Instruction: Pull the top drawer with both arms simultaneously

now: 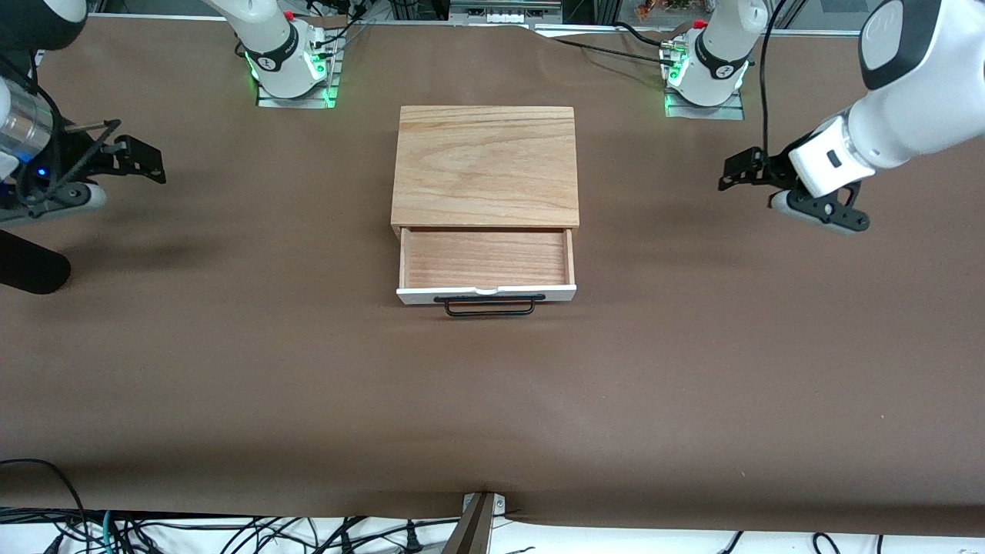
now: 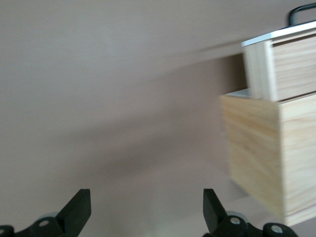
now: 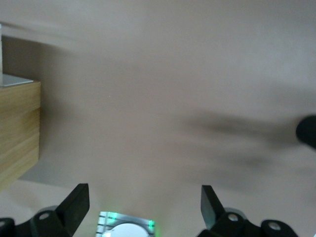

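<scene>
The top drawer stands pulled out of the wooden cabinet, and its light wood tray is bare. Its white front panel and black bar handle face the front camera. My left gripper hangs open over the table toward the left arm's end, well clear of the cabinet. My right gripper hangs open toward the right arm's end, holding nothing. In the left wrist view the open left gripper faces the cabinet's side and the drawer. The right gripper is open, with a cabinet corner at the edge.
Brown paper covers the table. Both arm bases glow green at the table's robot edge. A black rounded object lies at the right arm's end. Cables and a metal bracket sit along the camera-side edge.
</scene>
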You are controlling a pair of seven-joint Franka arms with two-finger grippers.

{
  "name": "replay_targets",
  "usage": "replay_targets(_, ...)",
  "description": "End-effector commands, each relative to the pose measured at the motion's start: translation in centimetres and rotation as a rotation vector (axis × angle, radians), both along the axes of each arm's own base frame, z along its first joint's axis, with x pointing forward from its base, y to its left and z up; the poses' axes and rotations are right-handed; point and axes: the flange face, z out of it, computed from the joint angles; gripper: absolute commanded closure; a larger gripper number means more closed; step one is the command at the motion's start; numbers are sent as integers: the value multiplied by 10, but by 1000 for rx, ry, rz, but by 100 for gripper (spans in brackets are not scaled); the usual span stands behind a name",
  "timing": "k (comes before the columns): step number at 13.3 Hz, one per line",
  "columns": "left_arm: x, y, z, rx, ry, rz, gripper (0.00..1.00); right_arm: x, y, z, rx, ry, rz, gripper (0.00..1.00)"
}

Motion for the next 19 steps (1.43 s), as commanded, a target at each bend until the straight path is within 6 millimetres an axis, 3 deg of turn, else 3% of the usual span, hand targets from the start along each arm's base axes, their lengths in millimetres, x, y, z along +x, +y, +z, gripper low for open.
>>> replay_targets(1, -9, 14, 13, 119, -31, -24, 0, -17, 2, 0, -19, -47, -49, 0)
replay_targets(4, -5, 27, 29, 121, -59, -25, 0, -13, -9, -2, -25, -61, -70, 0)
replay_targets(7, -5, 21, 40, 121, -51, -52, 0, -8, -14, 2, -48, -94, -70, 0)
replay_targets(11, -11, 22, 57, 162, 0, 115, 0, -13, -18, 4, -41, -77, -87, 0)
replay_targets(15, -16, 31, 80, 202, 6, 136, 0, -6, -24, 3, -9, -74, -110, 0)
replay_targets(19, -17, 37, 83, 202, 2, 150, 0, -5, -27, 4, 30, -77, -114, 0)
